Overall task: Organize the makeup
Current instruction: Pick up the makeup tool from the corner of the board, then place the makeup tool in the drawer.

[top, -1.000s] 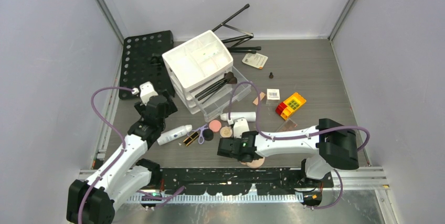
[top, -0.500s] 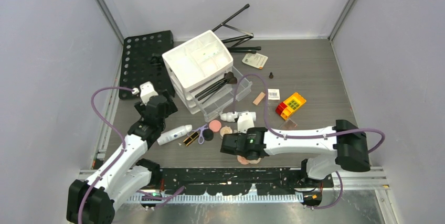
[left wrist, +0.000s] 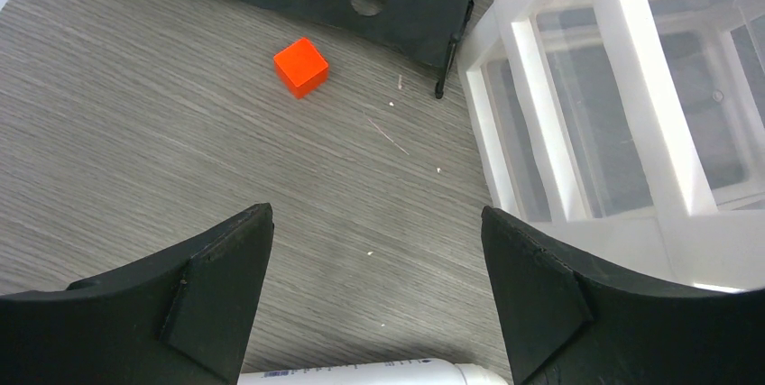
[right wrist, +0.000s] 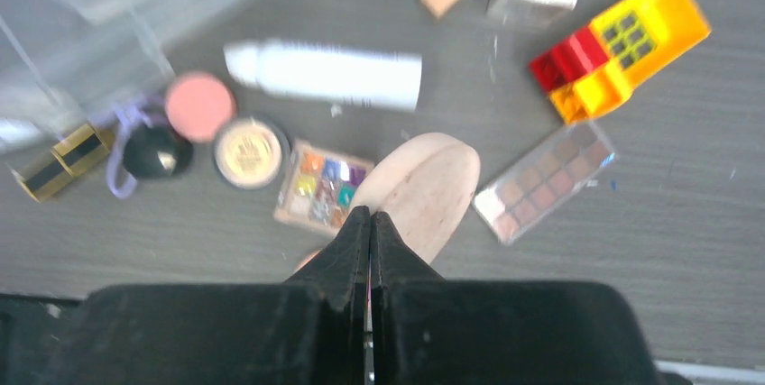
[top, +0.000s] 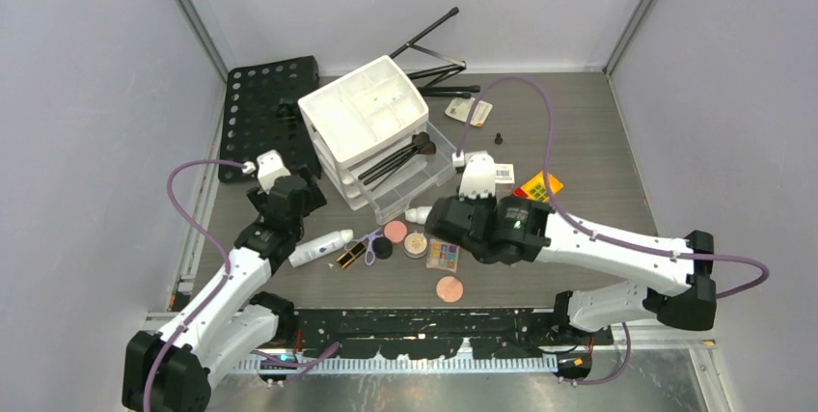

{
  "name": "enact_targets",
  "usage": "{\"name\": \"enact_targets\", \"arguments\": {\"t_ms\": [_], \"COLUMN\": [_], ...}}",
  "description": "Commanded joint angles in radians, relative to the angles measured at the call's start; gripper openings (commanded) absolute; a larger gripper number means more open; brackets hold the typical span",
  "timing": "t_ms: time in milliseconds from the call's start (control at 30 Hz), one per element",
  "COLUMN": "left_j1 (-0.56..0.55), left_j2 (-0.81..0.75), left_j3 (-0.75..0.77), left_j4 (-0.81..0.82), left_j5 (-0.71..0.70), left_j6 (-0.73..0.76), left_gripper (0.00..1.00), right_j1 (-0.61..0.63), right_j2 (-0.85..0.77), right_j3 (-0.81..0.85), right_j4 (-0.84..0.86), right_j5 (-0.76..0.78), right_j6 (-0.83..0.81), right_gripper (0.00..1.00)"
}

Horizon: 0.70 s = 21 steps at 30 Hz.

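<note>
Nearest, 1 pink compact (top: 449, 288) lies flat on the table (top: 579, 142). The right gripper (right wrist: 370, 215), fingers pressed together, seems to pinch a peach compact (right wrist: 431, 185) above the eyeshadow palette (right wrist: 323, 188). The left gripper (left wrist: 374, 286) gapes wide beside 1 white bottle (left wrist: 361, 372). Farthest back stands the black folding stand.

The palette (right wrist: 323, 188) is showing many-coloured squares, the compact (right wrist: 428, 188) is looking pale peach, the block (right wrist: 622, 47) is glowing red and yellow.

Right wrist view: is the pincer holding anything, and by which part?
Yes: the right pincer is shut on the edge of the peach compact, and the peach compact is held up off the table.
</note>
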Motion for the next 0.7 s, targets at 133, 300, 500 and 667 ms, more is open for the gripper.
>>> {"name": "enact_targets", "arguments": {"t_ms": [133,300,500,667], "left_j1": [0.003,0.003,0.003,0.003], "left_j2": [-0.025,-0.022,-0.031,-0.039], "left_j3": [0.006,0.007,0.008,0.006], "left_j4": [0.039,0.038,0.033,0.031], "left_j5": [-0.007,-0.007,-0.01,-0.012], "left_j6": [-0.007,-0.008,-0.006,-0.006], "left_gripper": [0.88,0.88,0.88,0.88], "right_j1": [-0.156,-0.192,-0.238,-0.278], "right_j2": [0.032,0.168,0.347,0.46], "right_j3": [0.331,0.534,0.713,0.775], "right_j4": [0.167,0.242,0.288,0.305], "right_j5": [0.024,0.001,-0.083,-0.151], "right_j6": [-0.41,-0.58,-0.683,-0.707], "right_gripper": [0.0,0.0,0.0,0.0]}}
